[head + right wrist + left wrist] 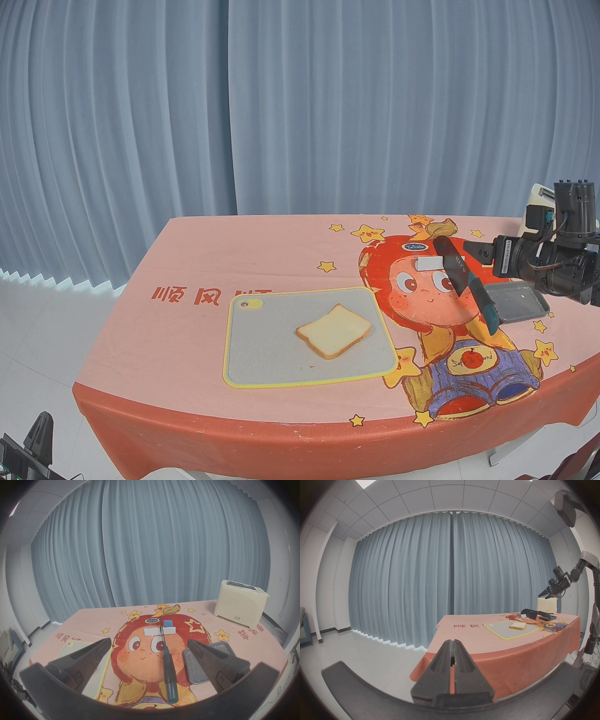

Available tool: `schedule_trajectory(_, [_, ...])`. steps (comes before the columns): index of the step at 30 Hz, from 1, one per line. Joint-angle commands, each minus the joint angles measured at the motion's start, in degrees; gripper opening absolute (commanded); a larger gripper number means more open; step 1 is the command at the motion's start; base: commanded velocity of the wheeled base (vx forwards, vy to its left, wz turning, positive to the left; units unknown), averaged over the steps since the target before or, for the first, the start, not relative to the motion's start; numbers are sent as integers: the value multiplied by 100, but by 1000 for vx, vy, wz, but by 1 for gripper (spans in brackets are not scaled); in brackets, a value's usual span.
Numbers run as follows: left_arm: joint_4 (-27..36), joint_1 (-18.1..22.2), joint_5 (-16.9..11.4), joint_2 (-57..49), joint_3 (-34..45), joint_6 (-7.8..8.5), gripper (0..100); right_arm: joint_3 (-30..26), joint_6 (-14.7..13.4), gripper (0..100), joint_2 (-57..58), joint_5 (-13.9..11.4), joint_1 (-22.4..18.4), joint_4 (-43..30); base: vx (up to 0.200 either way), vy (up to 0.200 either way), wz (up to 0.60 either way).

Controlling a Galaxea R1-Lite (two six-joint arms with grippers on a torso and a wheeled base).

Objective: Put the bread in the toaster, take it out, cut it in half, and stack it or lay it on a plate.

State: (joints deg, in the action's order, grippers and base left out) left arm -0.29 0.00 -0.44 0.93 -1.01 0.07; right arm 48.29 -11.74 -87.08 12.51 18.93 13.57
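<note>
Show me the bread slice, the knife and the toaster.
Pale square bread slice (pixel 334 330): head view, middle of top face.
Black-bladed knife with teal handle (pixel 169 673): right wrist view, on the handle.
Cream box-shaped toaster (pixel 239 605): right wrist view, front wall.

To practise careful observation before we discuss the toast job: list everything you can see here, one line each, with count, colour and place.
bread: 1 slice, pale with brown crust, flat on the cutting board
cutting board: 1, grey with yellow rim, on the cloth left of the cartoon face
knife: 1, black blade and teal handle, right of the board, blade across the white block
white block: 1, white, under the blade
blue block: 1, blue, beside the white block
tray: 1, grey, right of the knife
toaster: 1, cream, table's far right
tablecloth: 1, pink-orange, cartoon print, covering the table
curtain: blue-grey, behind the table
left tool: 1, black, shut, low off the table's left
right tool: 1, black, open, in the air near the knife
</note>
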Motion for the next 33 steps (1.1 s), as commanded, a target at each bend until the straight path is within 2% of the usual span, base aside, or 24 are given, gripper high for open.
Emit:
schedule_trajectory(1, [3,0,0,-93,101,1,0,32,5,100,-169,-108,-118,5,0,0,0])
schedule_trajectory(6, [-6,0,0,-93,101,1,0,102,5,100,-292,-258,-232,14,0,0,0])
schedule_trajectory(13, [-6,0,0,-93,101,1,0,137,5,100,-503,-266,-320,41,0,0,0])
schedule_trajectory(20, [-6,0,0,-93,101,1,0,76,110,100,-758,-319,-487,524,0,0,0])
schedule_trajectory(33, [3,0,0,-93,101,1,0,58,128,100,-1066,-337,-566,533,0,0,0])
